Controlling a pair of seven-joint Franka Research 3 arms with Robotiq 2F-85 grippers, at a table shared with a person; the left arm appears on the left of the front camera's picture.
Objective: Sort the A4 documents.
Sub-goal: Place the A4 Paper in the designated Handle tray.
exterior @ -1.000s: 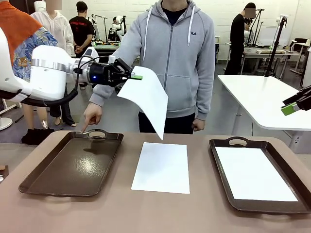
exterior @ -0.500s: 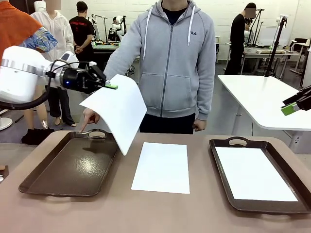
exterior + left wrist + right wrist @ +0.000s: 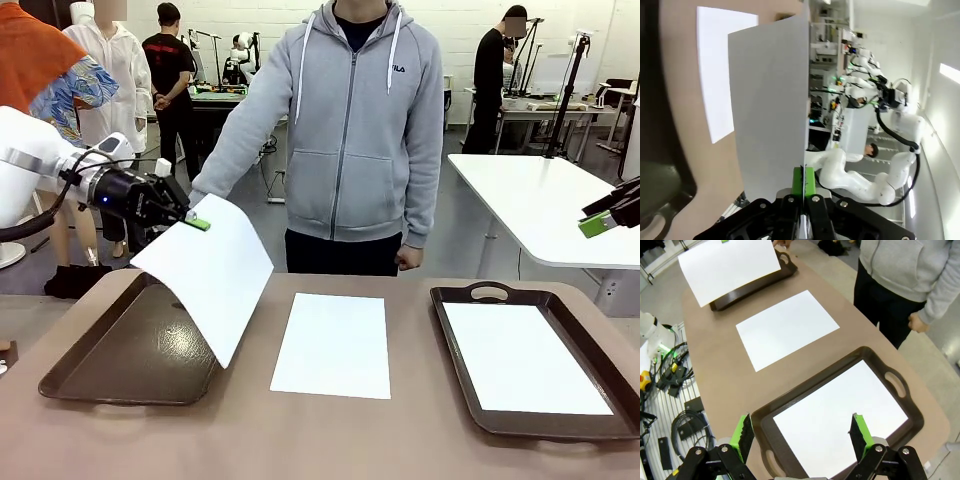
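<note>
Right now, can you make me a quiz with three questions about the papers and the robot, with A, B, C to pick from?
1. Where does the middle sheet lie?
A) on the table, between the left tray and the right tray
B) on a chair
C) on the floor

2. How many white sheets are there?
A) two
B) three
C) five

3. What is the left gripper doing?
A) open and empty
B) shut on a sheet
C) pushing a cup

Answers:
1 A: it lies flat on bare table and touches neither tray.
2 B: there is the held sheet in the air, the middle sheet, and a third sheet inside the right tray.
3 B: its green pads pinch the held sheet's edge.
</note>
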